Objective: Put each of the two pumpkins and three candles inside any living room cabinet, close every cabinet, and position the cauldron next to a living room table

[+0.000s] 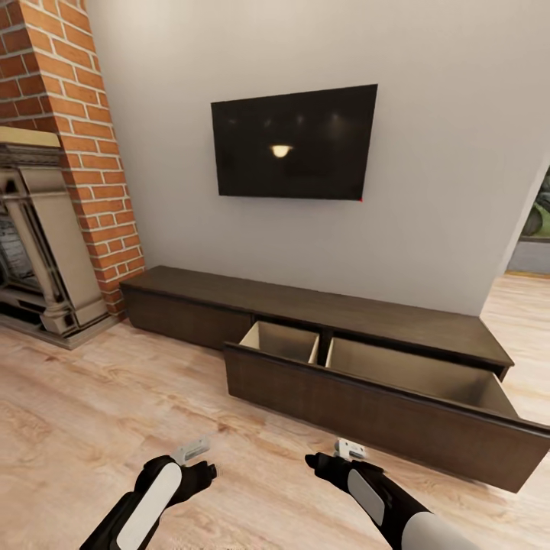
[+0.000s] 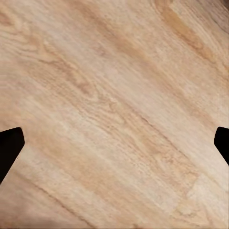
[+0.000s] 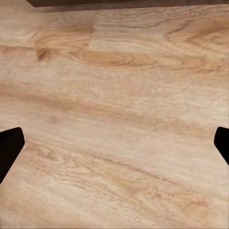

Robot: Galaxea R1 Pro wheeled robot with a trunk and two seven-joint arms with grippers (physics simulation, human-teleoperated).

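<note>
- I see the cabinet (image 1: 321, 313) against the wall, its drawer (image 1: 382, 401) pulled out, inside bare.
- My left gripper (image 2: 114, 143) and right gripper (image 3: 114, 143) both spread wide over floor (image 1: 92, 405), holding nothing.

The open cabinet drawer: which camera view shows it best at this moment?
The head view. There the cabinet sits against the wall with its drawer pulled out, the pale inside visible and nothing in it. The right wrist view catches a dark strip at one edge, possibly the cabinet; the left wrist view looks at floor.
</note>
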